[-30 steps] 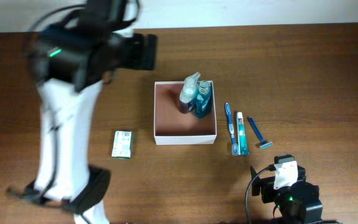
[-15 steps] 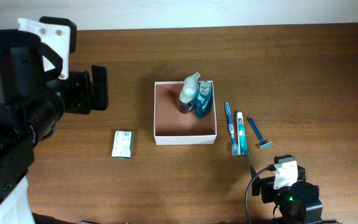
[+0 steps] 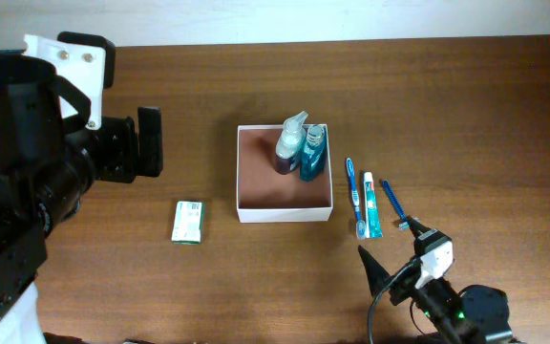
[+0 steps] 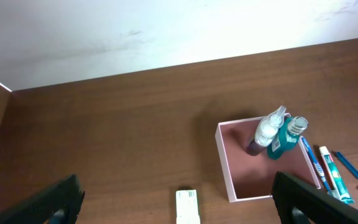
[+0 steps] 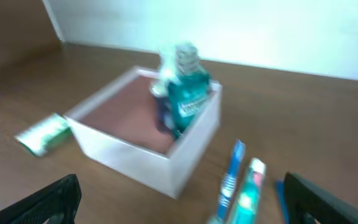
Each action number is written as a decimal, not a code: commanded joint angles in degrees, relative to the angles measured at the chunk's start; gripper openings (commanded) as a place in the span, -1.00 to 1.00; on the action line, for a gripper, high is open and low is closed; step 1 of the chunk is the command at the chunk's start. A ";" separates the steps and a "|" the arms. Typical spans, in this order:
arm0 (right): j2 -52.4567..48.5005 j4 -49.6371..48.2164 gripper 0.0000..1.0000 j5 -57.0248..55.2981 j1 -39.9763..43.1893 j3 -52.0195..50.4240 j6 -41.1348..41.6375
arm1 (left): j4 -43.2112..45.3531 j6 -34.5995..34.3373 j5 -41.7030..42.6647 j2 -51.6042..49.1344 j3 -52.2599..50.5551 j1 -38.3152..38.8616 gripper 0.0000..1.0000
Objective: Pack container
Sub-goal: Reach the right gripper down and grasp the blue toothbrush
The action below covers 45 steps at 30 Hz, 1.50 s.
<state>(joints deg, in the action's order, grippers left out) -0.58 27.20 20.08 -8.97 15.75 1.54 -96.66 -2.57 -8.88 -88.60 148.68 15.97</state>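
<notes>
The container (image 3: 285, 214), a square white-walled box with a reddish-brown inside, sits mid-table. It holds a spray bottle (image 3: 291, 141) and a teal bottle (image 3: 312, 155) upright in its far right corner. A blue toothbrush (image 3: 353, 194), a toothpaste tube (image 3: 371, 205) and a blue razor (image 3: 395, 204) lie right of it. A green-and-white packet (image 3: 188, 222) lies to its left. My left gripper (image 4: 176, 182) is open and empty, high above the packet (image 4: 188, 207). My right gripper (image 3: 394, 250) is open and empty, near the table's front, just short of the toothpaste (image 5: 248, 186).
The left arm (image 3: 27, 182) looms large at the left of the overhead view and hides that part of the table. A white wall runs along the table's far edge (image 4: 166, 65). Bare wood surrounds the container (image 4: 229, 168).
The left arm has swung left and risen toward the camera. The right gripper has lifted from the front edge and moved forward toward the toothbrush and toothpaste, its fingers now showing open.
</notes>
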 commanded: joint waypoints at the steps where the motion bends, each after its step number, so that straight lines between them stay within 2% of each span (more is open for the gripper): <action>1: -0.76 -0.20 0.97 5.25 0.37 1.53 7.34 | -0.02 0.90 -0.59 0.59 -0.13 -0.26 0.99; 5: -5.81 3.28 0.97 4.42 0.37 4.98 7.54 | -0.02 0.92 -0.61 0.59 -0.13 -0.26 0.99; 9: -16.13 8.98 0.97 -1.25 0.37 10.69 7.48 | -0.02 0.92 -0.61 0.59 -0.13 -0.26 0.99; 14: -35.21 15.74 0.97 -6.14 0.37 23.06 3.41 | -0.02 0.92 -0.59 0.59 -0.13 -0.26 0.99; 17: -48.74 21.97 0.97 -8.61 0.37 34.82 1.90 | -0.02 0.90 -0.59 0.59 -0.13 -0.26 0.99; 22: -67.49 29.24 0.97 -6.38 0.37 51.91 3.45 | -0.02 0.90 -0.59 0.59 -0.13 -0.26 0.99; 28: -82.86 31.34 0.98 -3.91 0.37 57.00 5.60 | -0.02 0.90 -0.61 0.59 -0.13 -0.26 0.99; 29: -85.07 31.34 0.93 -4.44 0.37 57.00 5.62 | -0.02 0.90 -0.61 0.59 -0.13 -0.26 0.99; 30: -87.34 31.32 0.75 -4.94 0.37 57.00 5.68 | -0.02 0.90 -0.61 0.59 -0.13 -0.26 0.99; 31: -89.70 31.30 0.66 -5.49 0.37 57.00 6.45 | -0.02 0.90 -0.61 0.59 -0.13 -0.26 0.99; 37: -98.16 30.40 0.47 -5.53 0.35 57.00 8.00 | -0.02 0.92 -0.61 0.59 -0.13 -0.26 0.99; 40: -100.94 29.99 0.21 -5.62 0.37 56.78 8.09 | -0.02 0.90 -0.61 0.59 -0.13 -0.26 0.99; 45: -104.02 27.45 0.12 -5.70 0.35 56.15 9.97 | -0.02 0.90 -0.61 0.59 -0.13 -0.26 0.99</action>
<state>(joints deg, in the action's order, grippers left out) -102.74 55.42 14.81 -8.97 71.99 10.37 -96.66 -2.57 -9.06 -88.60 148.64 15.97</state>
